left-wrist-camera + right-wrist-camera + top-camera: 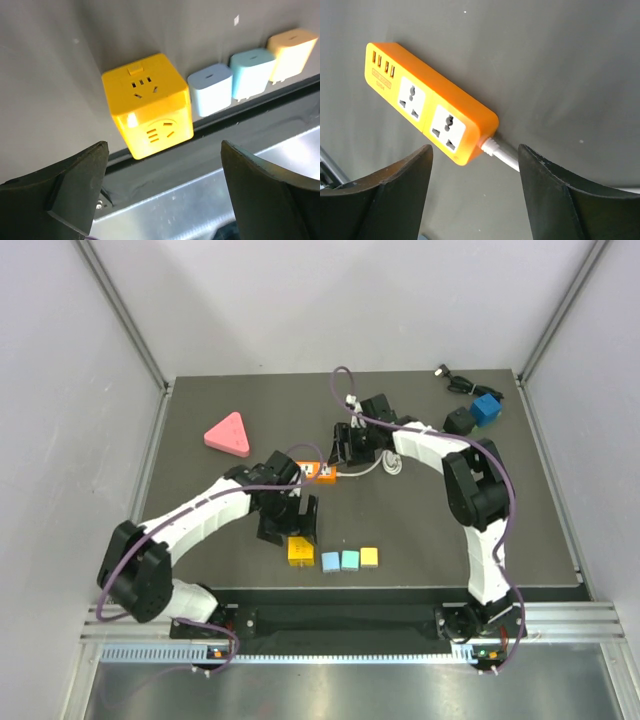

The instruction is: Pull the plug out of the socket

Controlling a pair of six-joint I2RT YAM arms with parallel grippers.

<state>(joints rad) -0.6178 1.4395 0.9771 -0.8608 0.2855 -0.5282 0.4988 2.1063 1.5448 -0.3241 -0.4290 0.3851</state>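
Left tool (164, 147), yellow cube socket (147, 105) beyond

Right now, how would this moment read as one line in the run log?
left tool open over yellow socket cube | right tool open over orange power strip | strip sockets empty | three plugs loose beside cube

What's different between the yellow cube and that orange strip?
The yellow cube is compact and boxy; the orange strip is long and flat. The strip trails a white cable; the cube shows none. The strip's sockets sit on white panels; the cube's are cut straight into yellow. Both have empty visible sockets.
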